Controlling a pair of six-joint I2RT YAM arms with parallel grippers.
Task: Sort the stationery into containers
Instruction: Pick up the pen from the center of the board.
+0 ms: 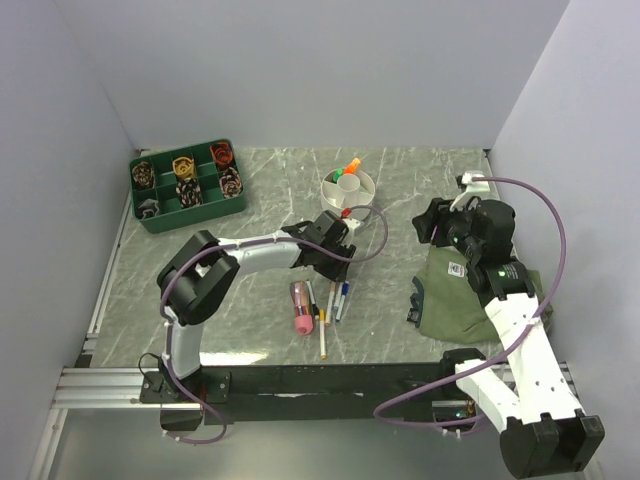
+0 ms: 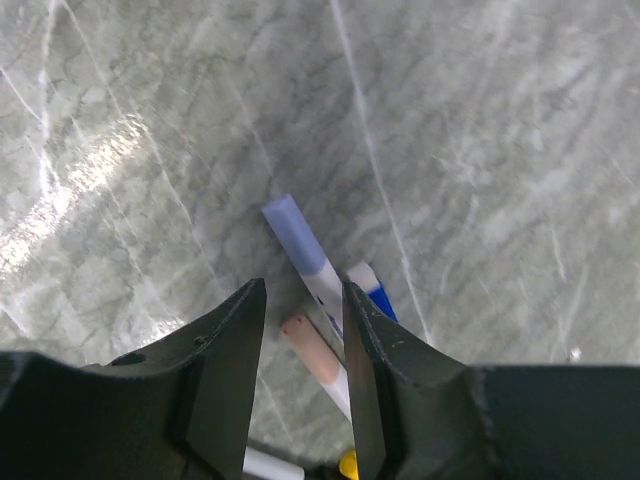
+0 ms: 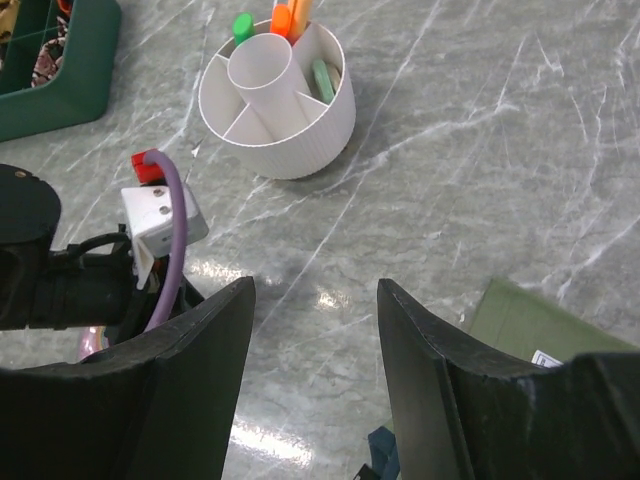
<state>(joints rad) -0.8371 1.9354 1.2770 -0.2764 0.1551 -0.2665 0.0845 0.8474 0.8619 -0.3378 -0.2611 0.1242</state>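
The white round bowl (image 1: 362,196) stands at mid back; in the right wrist view (image 3: 300,150) it holds an orange marker (image 3: 297,15), a green-capped marker (image 3: 243,25) and a green pen (image 3: 322,80). My left gripper (image 1: 335,260) is open and low over loose pens. In the left wrist view (image 2: 304,287) a tan-capped pen (image 2: 312,348) lies between its fingers, with a light-blue-capped white pen (image 2: 300,240) and a blue one (image 2: 377,295) beside it. A clear tube with a pink lid (image 1: 300,308) and a thin yellow pen (image 1: 322,335) lie nearer. My right gripper (image 1: 428,222) is open and empty above the table (image 3: 315,285).
A dark green compartment tray (image 1: 190,217) with coiled bands sits at the back left. An olive cloth pouch (image 1: 462,290) lies under the right arm, and its corner shows in the right wrist view (image 3: 540,320). The left arm's purple cable (image 3: 172,240) loops near the bowl.
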